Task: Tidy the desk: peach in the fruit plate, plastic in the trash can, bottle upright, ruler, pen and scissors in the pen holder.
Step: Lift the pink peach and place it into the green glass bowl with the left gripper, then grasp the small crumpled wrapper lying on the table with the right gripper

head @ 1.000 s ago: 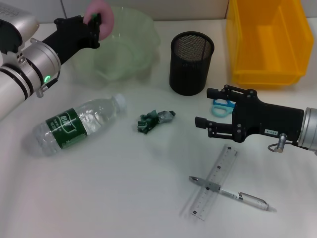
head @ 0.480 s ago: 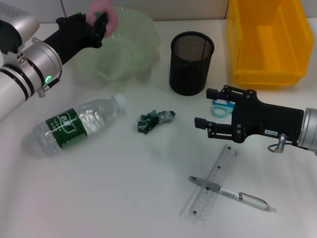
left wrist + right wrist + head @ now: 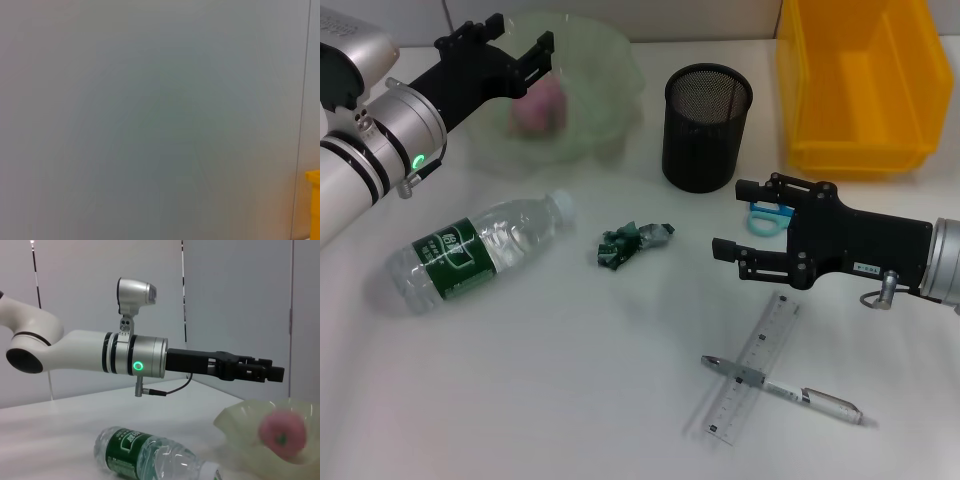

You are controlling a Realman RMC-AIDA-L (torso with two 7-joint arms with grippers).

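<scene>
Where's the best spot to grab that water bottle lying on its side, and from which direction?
Probably the labelled middle of the water bottle, from above, with the gripper closing across its width. It lies flat on the table, cap toward the fruit plate, so the even-width middle gives steadier hold than the narrow neck.

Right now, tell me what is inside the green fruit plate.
The pink peach lies inside the fruit plate, seen through its cloudy wall. The open left claw hovers over the rim. The plate's floor under the peach is hidden.

White desk [image 3: 520,380], pale grey wall [image 3: 150,120] behind it
</scene>
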